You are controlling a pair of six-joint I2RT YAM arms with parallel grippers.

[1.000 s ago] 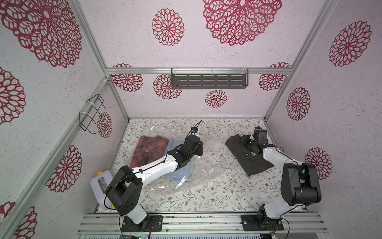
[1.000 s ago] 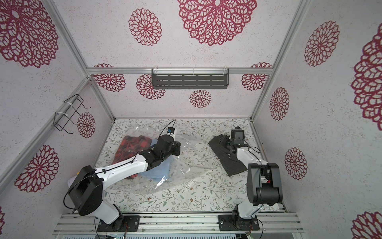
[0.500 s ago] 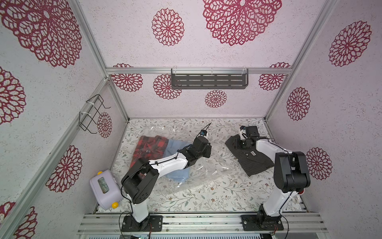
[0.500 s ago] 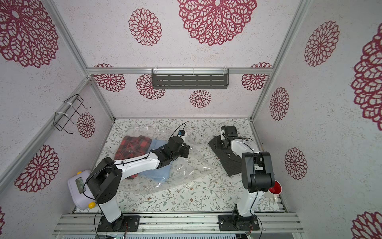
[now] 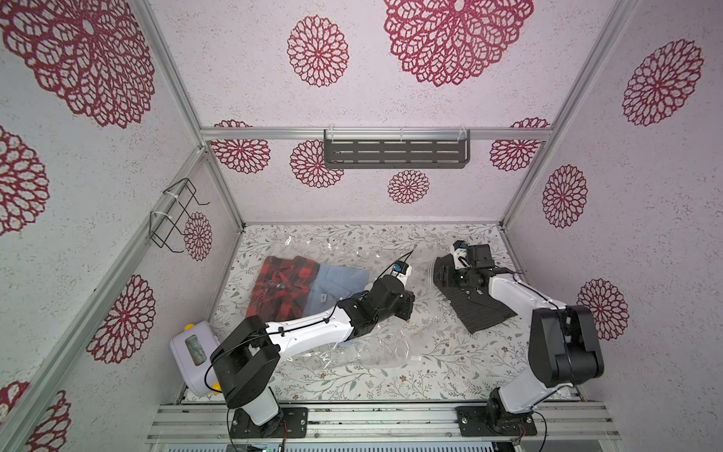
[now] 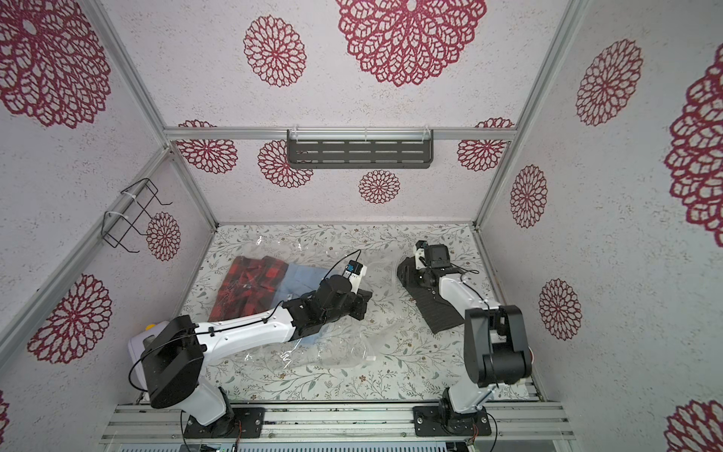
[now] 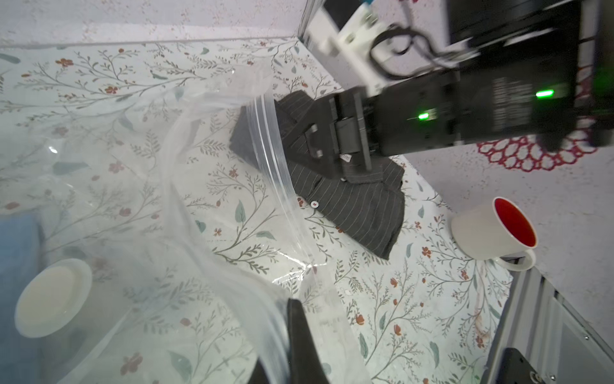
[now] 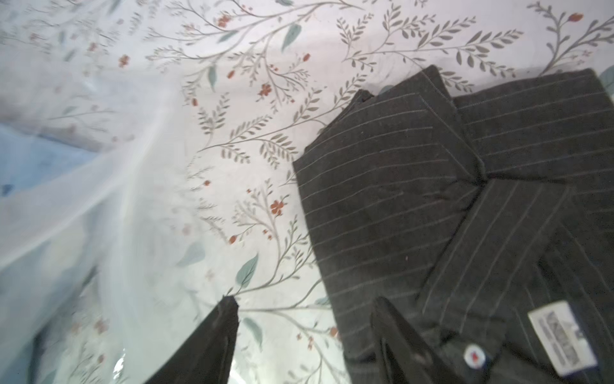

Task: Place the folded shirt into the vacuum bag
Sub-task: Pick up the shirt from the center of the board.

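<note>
Left gripper (image 7: 285, 352): jaws shut, pinching the vacuum bag (image 7: 265, 139).
Right gripper (image 8: 305, 306): jaws apart, holding nothing, over the folded shirt (image 8: 398, 186) edge.

Left arm (image 5: 313, 332) bent at the elbow, forearm reaching right. Left pincer (image 6: 364, 302) clamped shut on vacuum bag (image 7: 265, 133) edge. Right arm (image 5: 516, 293) elbow high, wrist dipped. Right pincer (image 8: 304, 301) jaws apart, just ahead of left pincer, facing it, not touching.
</note>
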